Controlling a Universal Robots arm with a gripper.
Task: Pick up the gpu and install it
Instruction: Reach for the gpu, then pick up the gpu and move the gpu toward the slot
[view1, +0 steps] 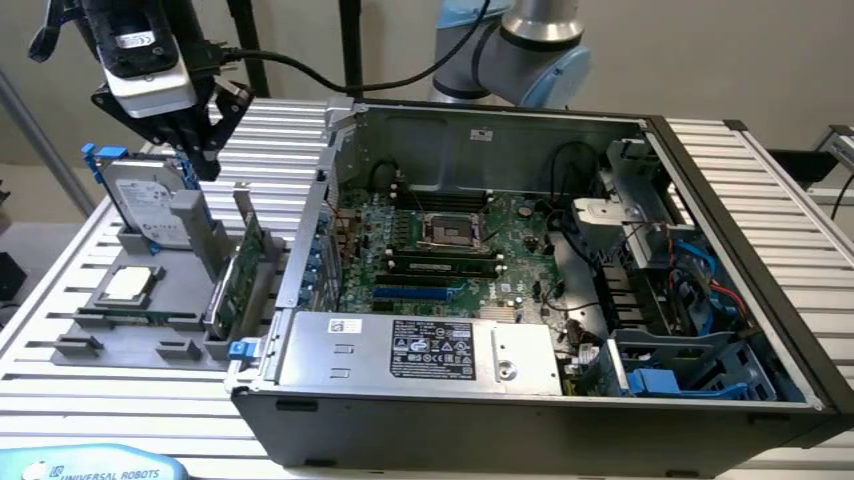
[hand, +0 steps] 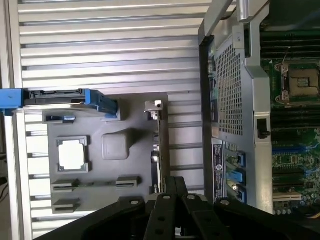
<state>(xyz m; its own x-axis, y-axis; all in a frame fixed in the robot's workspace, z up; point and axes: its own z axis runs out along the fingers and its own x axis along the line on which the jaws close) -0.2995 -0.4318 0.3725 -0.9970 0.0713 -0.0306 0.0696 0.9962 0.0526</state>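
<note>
Slatted aluminium table (view1: 774, 190), with the open computer case (view1: 534, 420) filling the middle and right of the exterior view. Grey holder (view1: 120, 345) at that view's lower left, and there's the gpu (view1: 244, 280), standing on edge in it. Looks light, stiff and fragile to me; I'd pinch its bare upper edge near the bracket. The gripper (view1: 200, 160), clenched on nothing, hangs up and left of the card, apart from it.

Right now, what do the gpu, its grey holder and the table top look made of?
The gpu: green circuit board, matte, with a bare silvery metal bracket at one end. The grey holder: probably plastic, uniform matte grey with moulded pockets. The table top: ribbed silvery metal, likely aluminium, with a satin sheen.
</note>
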